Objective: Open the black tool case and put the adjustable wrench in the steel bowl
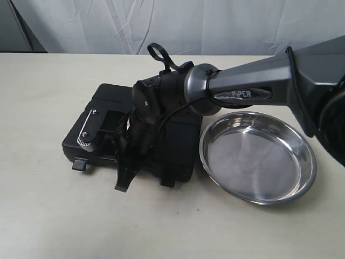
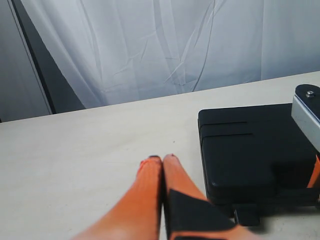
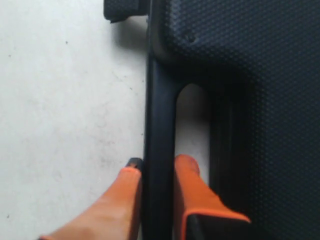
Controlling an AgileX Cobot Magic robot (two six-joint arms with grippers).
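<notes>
The black tool case [image 1: 108, 100] lies closed on the table, left of the middle. My right arm reaches across over it. My right gripper [image 1: 125, 181] is at the case's front edge. In the right wrist view the right gripper [image 3: 159, 165] is shut on the case's handle bar [image 3: 159, 100], with one orange finger [image 3: 187, 172] inside the handle slot and the other outside. My left gripper [image 2: 162, 159] is shut on nothing, held up off the table. The steel bowl [image 1: 257, 156] stands empty to the right of the case. The adjustable wrench is hidden.
A small latch [image 1: 81, 164] sticks out at the case's front left; it also shows as the latch [image 2: 246, 216] and the latch [image 3: 122, 10]. A white curtain [image 1: 172, 21] hangs behind the pale table [image 1: 43, 216].
</notes>
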